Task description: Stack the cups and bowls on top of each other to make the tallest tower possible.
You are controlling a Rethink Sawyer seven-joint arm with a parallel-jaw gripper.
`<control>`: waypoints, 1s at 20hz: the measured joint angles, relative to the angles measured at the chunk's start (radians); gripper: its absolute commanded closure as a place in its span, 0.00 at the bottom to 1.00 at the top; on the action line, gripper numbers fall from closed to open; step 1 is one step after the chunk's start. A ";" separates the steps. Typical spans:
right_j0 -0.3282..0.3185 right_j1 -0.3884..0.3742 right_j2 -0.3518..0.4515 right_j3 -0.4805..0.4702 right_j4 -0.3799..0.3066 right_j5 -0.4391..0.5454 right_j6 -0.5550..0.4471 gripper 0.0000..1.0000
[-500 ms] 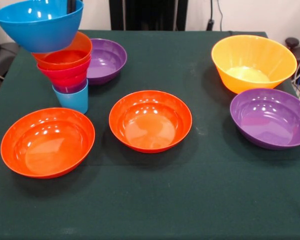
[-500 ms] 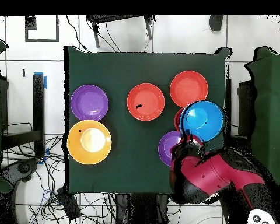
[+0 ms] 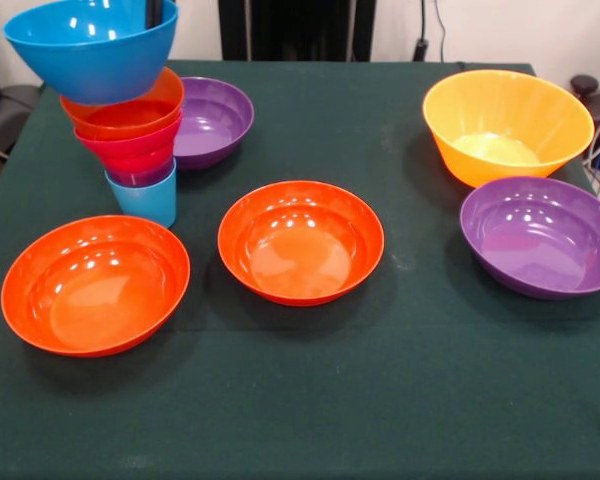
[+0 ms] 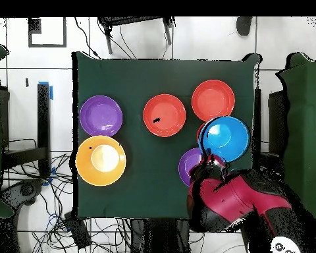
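Nearest the front camera, two wide orange-red bowls sit apart on the green-covered desk (image 3: 310,400): one at the left (image 3: 95,284), one nearer the middle (image 3: 300,241). To the right a wide purple bowl (image 3: 542,236) rests close in front of the deep yellow-orange bowl (image 3: 507,125).

Further back on the left stands the tower (image 3: 130,120). A light blue cup (image 3: 145,200) is lowest, with a purple cup (image 3: 140,177) nested in it, then a pink bowl (image 3: 130,148) and a small orange bowl (image 3: 125,110); a medium blue bowl (image 3: 92,45) is held above them, tilted slightly. Just behind the tower sits a second wide purple bowl (image 3: 212,120).

A dark piece of the gripper (image 3: 155,12) dips into the blue bowl at the top edge; it grips the rim. From overhead, the red and black arm (image 4: 236,197) reaches toward that bowl.
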 measured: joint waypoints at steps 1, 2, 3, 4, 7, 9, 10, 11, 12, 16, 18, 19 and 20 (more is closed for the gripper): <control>0.021 -0.001 -0.017 0.001 -0.004 -0.003 0.000 1.00; 0.028 -0.001 -0.023 0.002 -0.005 -0.005 0.000 1.00; 0.034 -0.001 -0.028 0.003 -0.006 -0.008 0.000 1.00; 0.039 -0.001 -0.033 0.004 -0.006 -0.011 0.000 1.00; 0.041 -0.001 -0.039 0.008 -0.006 -0.018 0.000 1.00; 0.040 -0.001 -0.043 0.012 -0.006 -0.023 0.000 1.00; 0.040 -0.001 -0.045 0.012 -0.006 -0.024 0.000 1.00; 0.040 -0.001 -0.046 0.013 -0.006 -0.025 0.000 1.00; 0.040 -0.001 -0.047 0.013 -0.006 -0.026 0.000 1.00; 0.042 -0.001 -0.060 0.015 -0.006 -0.036 0.000 1.00; 0.043 -0.001 -0.067 0.016 -0.006 -0.041 0.000 1.00; 0.042 -0.001 -0.069 0.016 -0.006 -0.045 0.000 1.00; 0.041 -0.001 -0.069 0.017 -0.006 -0.046 0.000 1.00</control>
